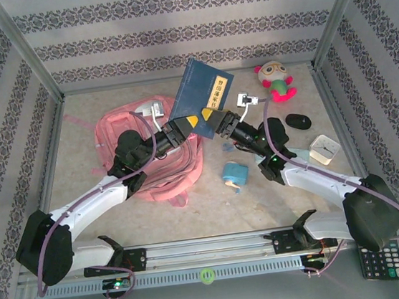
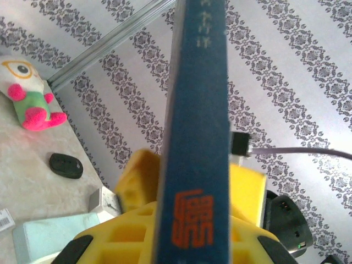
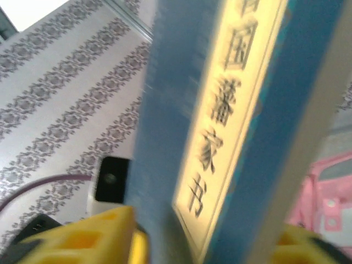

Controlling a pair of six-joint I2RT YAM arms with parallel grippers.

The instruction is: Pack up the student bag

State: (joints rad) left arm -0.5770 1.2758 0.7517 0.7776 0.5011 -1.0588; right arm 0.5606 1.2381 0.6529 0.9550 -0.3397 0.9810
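Observation:
A blue book with a cream title label hangs tilted in the air over the middle of the table, held from below by my left arm. My left gripper is shut on it; in the left wrist view the book's spine stands upright between the yellow fingers. My right gripper is closing on the lower right corner, and the cover fills the gap between its yellow fingers. The pink student bag lies flat on the left under my left arm, and its pink pocket shows behind the book.
A plush toy sits at the back right, with a black mouse and a white clock in front of it. A small teal item lies mid-table. A calculator rests at the near right corner. Patterned walls enclose the table.

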